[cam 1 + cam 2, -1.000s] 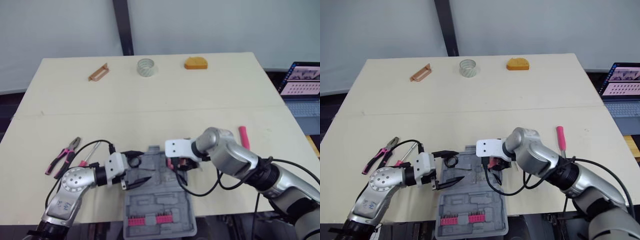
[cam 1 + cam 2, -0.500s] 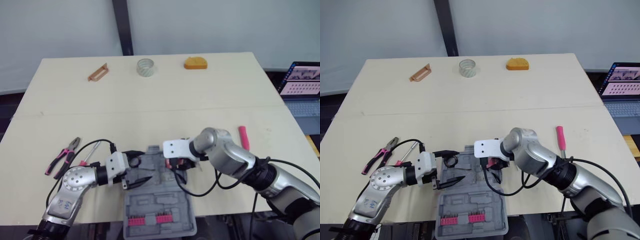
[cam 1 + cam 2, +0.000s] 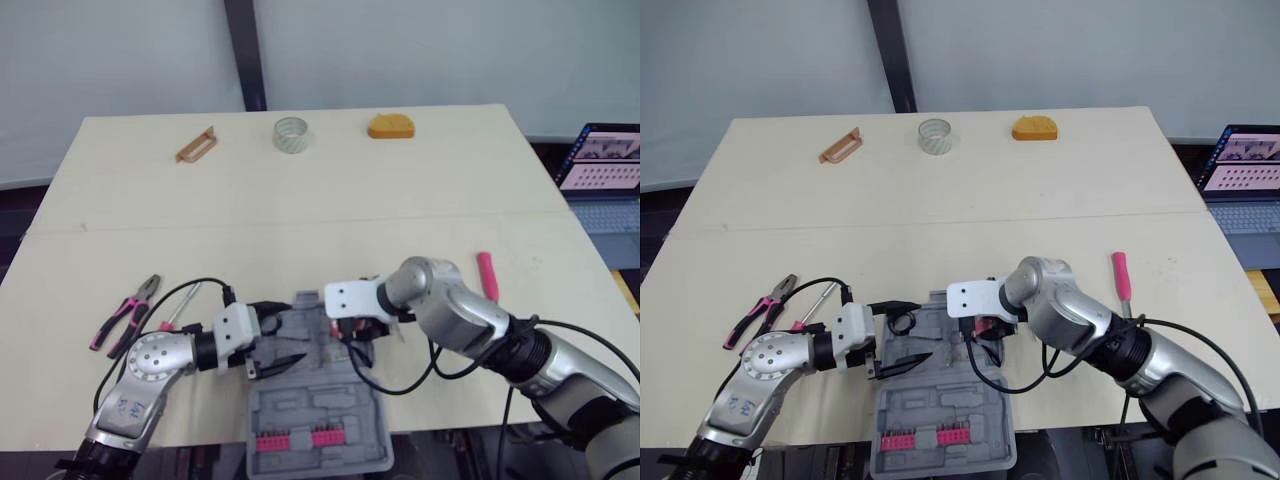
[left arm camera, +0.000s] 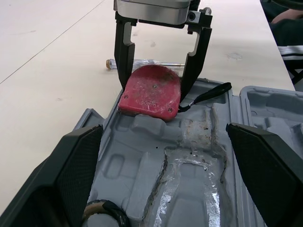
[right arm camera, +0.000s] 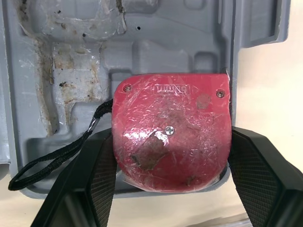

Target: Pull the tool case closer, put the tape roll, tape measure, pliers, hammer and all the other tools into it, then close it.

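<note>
One grey tool case point(image 3: 318, 400) is lying open at the counter's point(image 3: 400, 190) near edge. The right claw point(image 5: 170, 134) is pinching the single red tape measure point(image 4: 151, 92) at the case's far end, and the left claw point(image 3: 290, 331) is hanging spread beside it. Out on the counter are lying one tape roll point(image 3: 291, 134), one pair of pliers point(image 3: 125, 312), one screwdriver point(image 3: 183, 306) just beside them and a hammer well to the right. From the head the tape measure is hiding mostly behind the right claw's white mount, and one laptop point(image 3: 602, 158) is being cut off by the border.

Laptop point(image 3: 608, 160) cut by edge; tape measure point(image 3: 988, 326) mostly behind right gripper point(image 5: 170, 137).
</note>
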### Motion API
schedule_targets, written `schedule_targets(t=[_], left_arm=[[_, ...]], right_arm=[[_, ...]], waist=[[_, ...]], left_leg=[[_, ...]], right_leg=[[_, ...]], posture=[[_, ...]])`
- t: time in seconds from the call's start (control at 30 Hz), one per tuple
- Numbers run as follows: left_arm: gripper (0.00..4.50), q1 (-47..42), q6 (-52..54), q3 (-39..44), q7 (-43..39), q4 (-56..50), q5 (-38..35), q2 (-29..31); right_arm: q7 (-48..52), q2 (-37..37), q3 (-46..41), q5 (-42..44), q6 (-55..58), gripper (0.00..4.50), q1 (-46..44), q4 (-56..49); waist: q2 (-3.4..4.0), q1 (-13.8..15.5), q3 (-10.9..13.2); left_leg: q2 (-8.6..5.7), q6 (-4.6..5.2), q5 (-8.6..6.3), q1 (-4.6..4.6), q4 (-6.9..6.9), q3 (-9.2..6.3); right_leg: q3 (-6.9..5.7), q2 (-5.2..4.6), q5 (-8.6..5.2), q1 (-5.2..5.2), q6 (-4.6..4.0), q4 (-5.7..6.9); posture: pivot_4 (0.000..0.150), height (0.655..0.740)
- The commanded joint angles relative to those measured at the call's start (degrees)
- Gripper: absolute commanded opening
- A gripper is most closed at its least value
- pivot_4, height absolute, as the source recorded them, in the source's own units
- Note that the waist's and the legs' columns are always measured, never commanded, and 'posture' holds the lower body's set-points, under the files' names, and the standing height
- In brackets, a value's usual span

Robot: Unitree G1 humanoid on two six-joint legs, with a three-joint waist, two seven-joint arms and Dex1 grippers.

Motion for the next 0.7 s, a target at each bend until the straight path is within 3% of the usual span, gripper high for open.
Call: schedule_targets(t=[0.03, 0.7], left_arm=[[4.50, -0.20, -0.34, 0.05, -0.13, -1.99, -0.50, -0.02], [4.50, 1.99, -2.67, -0.51, -0.42, -0.60, 0.14, -0.30]], right_arm=[[0.04, 0.22, -1.23, -0.54, -0.44, 2.93, -0.24, -1.17], [0.49, 0.31, -2.86, 0.84, -0.48, 2.93, 0.21, -2.29]], waist=[[0.00, -0.03, 0.00], [0.00, -1.06, 0.00]], left_leg=[[0.00, 0.00, 0.00, 0.00, 0.00, 0.00], [0.00, 0.00, 0.00, 0.00, -0.04, -0.02]], right_leg=[[0.00, 0.00, 0.00, 0.00, 0.00, 0.00], [-0.01, 0.00, 0.00, 0.00, 0.00, 0.00]], posture=[[0.150, 0.7400], [0.150, 0.7400]])
